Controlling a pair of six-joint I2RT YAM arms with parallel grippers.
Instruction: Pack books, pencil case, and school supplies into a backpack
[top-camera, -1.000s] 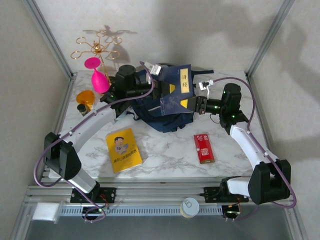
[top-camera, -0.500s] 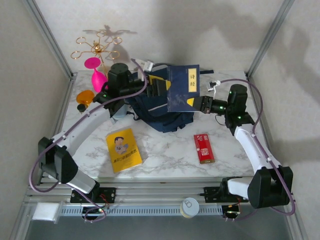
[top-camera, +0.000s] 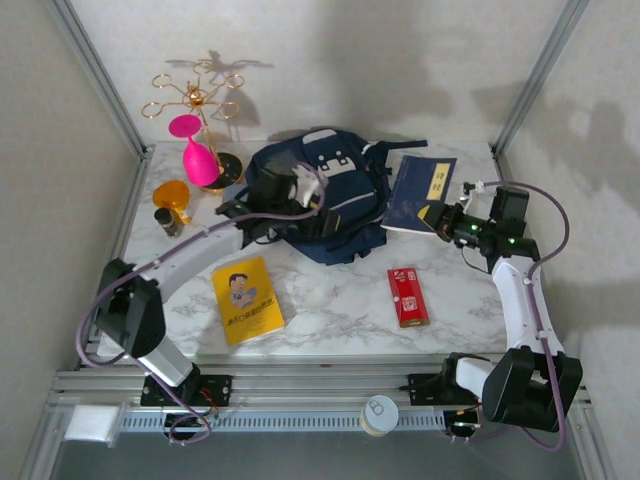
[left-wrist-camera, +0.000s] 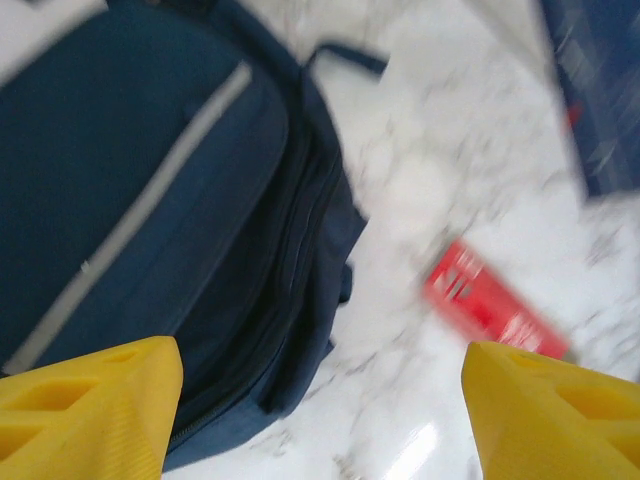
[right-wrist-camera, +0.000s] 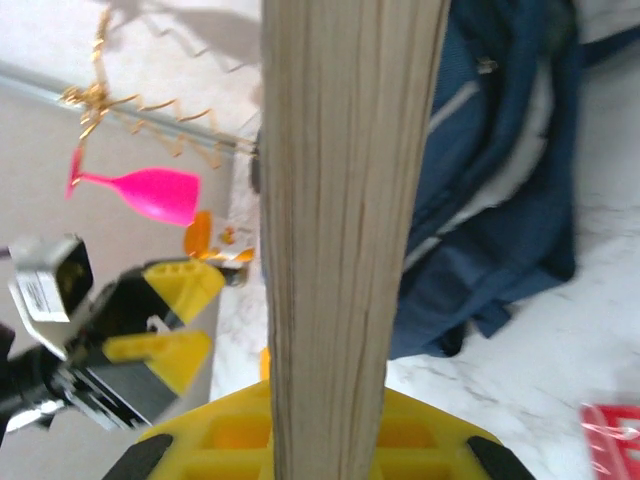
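Navy backpack (top-camera: 352, 196), navy book (top-camera: 418, 190), yellow book (top-camera: 247, 299), red pack (top-camera: 408, 296)

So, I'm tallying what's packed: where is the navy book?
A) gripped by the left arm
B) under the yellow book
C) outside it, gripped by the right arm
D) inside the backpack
C: the navy book is beside the backpack, not in it, with its corner pinched in the right gripper.

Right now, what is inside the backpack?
Nothing shows inside the backpack; its fabric hides the interior. Outside it are the yellow book, the red pack and the navy book, gripped by the right hand.
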